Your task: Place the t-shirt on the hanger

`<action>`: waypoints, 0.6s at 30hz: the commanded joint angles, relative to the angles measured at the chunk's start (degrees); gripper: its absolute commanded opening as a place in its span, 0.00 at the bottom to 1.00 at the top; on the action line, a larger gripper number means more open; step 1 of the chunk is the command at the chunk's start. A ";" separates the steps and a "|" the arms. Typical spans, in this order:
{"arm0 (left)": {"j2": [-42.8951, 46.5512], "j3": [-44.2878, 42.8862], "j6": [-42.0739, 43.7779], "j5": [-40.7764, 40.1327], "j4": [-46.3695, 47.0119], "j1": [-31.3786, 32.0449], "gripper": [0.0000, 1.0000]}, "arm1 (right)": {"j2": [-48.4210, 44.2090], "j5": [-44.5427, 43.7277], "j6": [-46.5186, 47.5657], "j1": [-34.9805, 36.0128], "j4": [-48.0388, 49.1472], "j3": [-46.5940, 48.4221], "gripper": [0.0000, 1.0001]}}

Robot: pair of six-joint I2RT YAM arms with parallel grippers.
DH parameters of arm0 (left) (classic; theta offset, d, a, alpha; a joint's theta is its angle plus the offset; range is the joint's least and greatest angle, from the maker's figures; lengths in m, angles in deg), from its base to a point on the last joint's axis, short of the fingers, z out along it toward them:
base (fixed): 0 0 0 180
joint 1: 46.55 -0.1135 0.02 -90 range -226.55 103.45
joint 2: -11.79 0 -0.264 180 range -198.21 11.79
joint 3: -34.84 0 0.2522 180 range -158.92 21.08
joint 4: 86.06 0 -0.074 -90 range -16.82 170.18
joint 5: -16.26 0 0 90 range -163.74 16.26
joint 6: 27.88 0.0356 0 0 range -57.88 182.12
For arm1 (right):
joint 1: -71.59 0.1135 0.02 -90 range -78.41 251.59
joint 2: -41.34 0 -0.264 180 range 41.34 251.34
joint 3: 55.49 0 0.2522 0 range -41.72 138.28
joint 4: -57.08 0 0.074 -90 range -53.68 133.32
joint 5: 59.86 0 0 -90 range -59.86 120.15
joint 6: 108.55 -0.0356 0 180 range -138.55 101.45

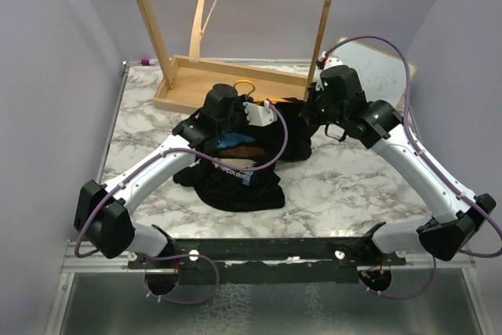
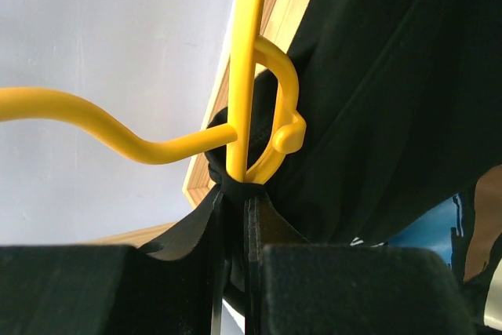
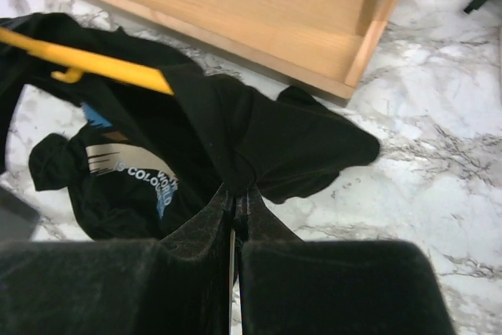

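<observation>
The black t-shirt lies bunched on the marble table between my two arms, its printed graphic and white lettering facing up. The yellow hanger is partly inside it. Its hook sticks out toward the wooden frame, and one arm runs under the cloth. My left gripper is shut on the hanger's neck, where the black collar wraps around it. My right gripper is shut on a fold of the t-shirt near a sleeve, lifting it high above the table.
A wooden rack stands at the back, its flat base tray just behind the shirt. A pale wooden hanger hangs from the rack. A whiteboard lies at the rear right. A small pink marker rests at the rear left edge.
</observation>
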 commanded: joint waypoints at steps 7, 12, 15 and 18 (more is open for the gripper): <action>-0.85 -1.98 -4.28 -0.60 -0.22 4.59 0.00 | 4.63 -0.64 1.00 5.90 1.76 5.03 0.01; -0.53 -2.04 -6.35 0.25 -0.28 5.21 0.00 | 5.86 0.53 1.09 6.72 3.39 4.98 0.01; 0.98 -1.12 -6.25 3.02 -1.60 5.39 0.00 | 5.57 -1.07 1.55 6.72 3.89 4.61 0.01; 3.62 1.41 -4.84 5.22 -2.85 5.61 0.00 | 5.48 -1.82 3.12 6.72 3.30 5.99 0.01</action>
